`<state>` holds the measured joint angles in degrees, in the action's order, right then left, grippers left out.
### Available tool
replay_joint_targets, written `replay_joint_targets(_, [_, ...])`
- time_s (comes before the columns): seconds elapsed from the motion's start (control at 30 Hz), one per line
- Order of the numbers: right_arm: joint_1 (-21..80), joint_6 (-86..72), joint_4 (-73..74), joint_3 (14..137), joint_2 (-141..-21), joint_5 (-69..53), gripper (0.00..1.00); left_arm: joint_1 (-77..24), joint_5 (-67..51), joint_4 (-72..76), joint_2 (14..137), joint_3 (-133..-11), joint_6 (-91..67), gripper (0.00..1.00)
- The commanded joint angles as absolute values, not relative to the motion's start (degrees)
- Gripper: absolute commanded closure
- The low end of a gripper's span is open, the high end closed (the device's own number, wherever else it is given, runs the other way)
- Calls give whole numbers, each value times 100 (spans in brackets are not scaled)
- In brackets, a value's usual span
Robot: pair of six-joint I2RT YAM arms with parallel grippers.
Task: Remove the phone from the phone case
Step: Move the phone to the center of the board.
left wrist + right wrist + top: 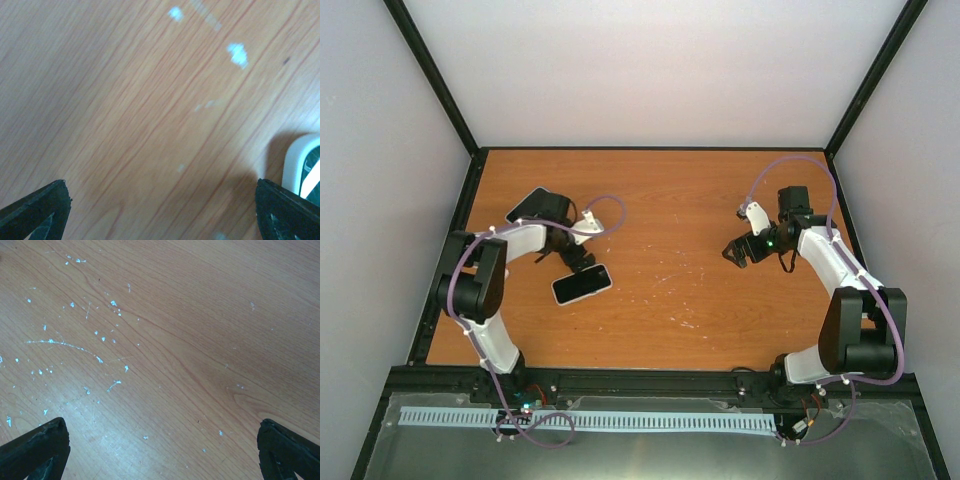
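Note:
A white-rimmed slab with a dark glossy face (582, 284) lies flat on the wooden table (670, 200); I cannot tell whether it is the case alone or the case with the phone inside. A black flat slab (527, 205) lies at the back left, partly hidden by my left arm. My left gripper (578, 258) is open and empty, just behind the white-rimmed slab. In the left wrist view the gripper (160, 215) spans bare wood, with the slab's white corner (300, 165) beside the right fingertip (282, 207). My right gripper (735, 254) is open and empty over bare wood (160, 450).
Black frame posts and grey walls enclose the table. White scratch marks (75, 350) speckle the wood under the right gripper. A black rail (650, 380) runs along the table's near edge.

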<state>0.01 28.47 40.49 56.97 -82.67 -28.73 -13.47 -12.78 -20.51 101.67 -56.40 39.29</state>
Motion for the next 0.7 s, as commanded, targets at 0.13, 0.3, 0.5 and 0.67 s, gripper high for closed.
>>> replay_joint_targets(0.13, [-34, 2829, 4042, 5862, -8278, -2923, 0, -2283, -1663, -2505, 10525, -6227, 3446, 0])
replay_joint_targets(0.3, [-35, 2733, 4055, 5906, -8147, -3142, 0, -2003, -2418, -3162, 9920, -6241, 3561, 0])
replay_joint_targets(0.5, [-35, 2539, 4032, 6054, -8262, -3502, 0, -1206, -3331, -4411, 9084, -5822, 5362, 0])
replay_joint_targets(0.67, [-35, 2481, 3999, 6058, -8360, -3653, 0, -1107, -3160, -4591, 8781, -5449, 6480, 0])
